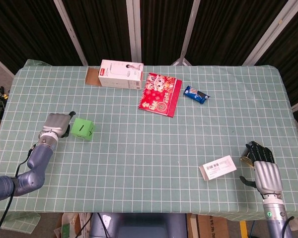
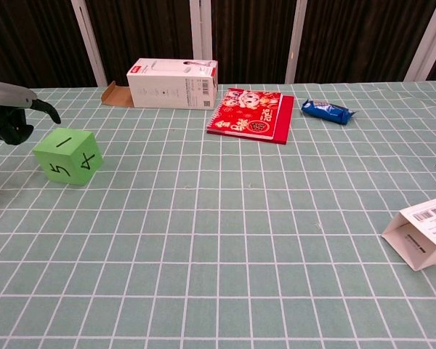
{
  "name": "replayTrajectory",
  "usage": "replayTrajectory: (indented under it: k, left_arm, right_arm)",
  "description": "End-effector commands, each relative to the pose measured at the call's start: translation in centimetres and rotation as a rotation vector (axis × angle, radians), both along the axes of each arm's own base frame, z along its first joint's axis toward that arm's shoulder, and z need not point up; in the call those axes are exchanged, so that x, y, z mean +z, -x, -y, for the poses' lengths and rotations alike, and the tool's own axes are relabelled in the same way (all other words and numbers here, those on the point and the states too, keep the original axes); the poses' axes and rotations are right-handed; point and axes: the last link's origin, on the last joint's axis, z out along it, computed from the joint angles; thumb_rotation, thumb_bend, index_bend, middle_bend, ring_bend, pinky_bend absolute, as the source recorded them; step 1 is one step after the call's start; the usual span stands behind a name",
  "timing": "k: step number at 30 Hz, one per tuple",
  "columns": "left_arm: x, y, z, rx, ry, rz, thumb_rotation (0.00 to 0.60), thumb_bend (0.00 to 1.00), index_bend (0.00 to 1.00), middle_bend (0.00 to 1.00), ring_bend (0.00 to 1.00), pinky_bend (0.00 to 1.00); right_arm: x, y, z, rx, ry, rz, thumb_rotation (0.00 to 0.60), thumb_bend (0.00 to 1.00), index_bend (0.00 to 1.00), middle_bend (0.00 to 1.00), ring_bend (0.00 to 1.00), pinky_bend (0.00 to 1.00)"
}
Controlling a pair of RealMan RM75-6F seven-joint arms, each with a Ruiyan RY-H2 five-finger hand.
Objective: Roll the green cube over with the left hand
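The green cube (image 1: pixel 83 129) (image 2: pixel 67 156) sits flat on the checked cloth at the left, with 1 on top and 5 and 4 on the faces toward the chest camera. My left hand (image 1: pixel 56 125) (image 2: pixel 13 113) hovers just left of the cube with a small gap between them. It holds nothing, and one finger reaches toward the cube's top edge. My right hand (image 1: pixel 262 166) hovers at the near right corner of the table, empty, with its fingers spread; only the head view shows it.
A white carton (image 1: pixel 120 74) lies at the back, with a red notebook (image 1: pixel 160 93) and a blue snack packet (image 1: pixel 195 94) to its right. A small white barcoded box (image 1: pixel 219 167) lies near my right hand. The table's left edge (image 1: pixel 5 106) is close to the left arm.
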Motion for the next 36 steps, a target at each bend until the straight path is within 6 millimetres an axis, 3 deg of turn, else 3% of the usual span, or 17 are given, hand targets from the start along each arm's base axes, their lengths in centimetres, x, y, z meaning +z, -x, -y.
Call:
replayTrajectory:
  k: [1,36]
  left_arm:
    - [-0.38,-0.23,-0.03,-0.009,0.008,0.007,0.600,0.91,0.14,0.82,0.75,0.82]
    - [0.29,0.41,0.79,0.007,0.071,0.042,0.600,0.91,0.17,0.82,0.75,0.82]
  right_arm:
    - [-0.05,0.02,0.03,-0.001,-0.002,-0.002,0.600,0.19,0.08,0.01,0.00,0.02]
    - [-0.31,0.01,0.12,-0.005,-0.019,0.004,0.600,0.18,0.08,0.01,0.00,0.02]
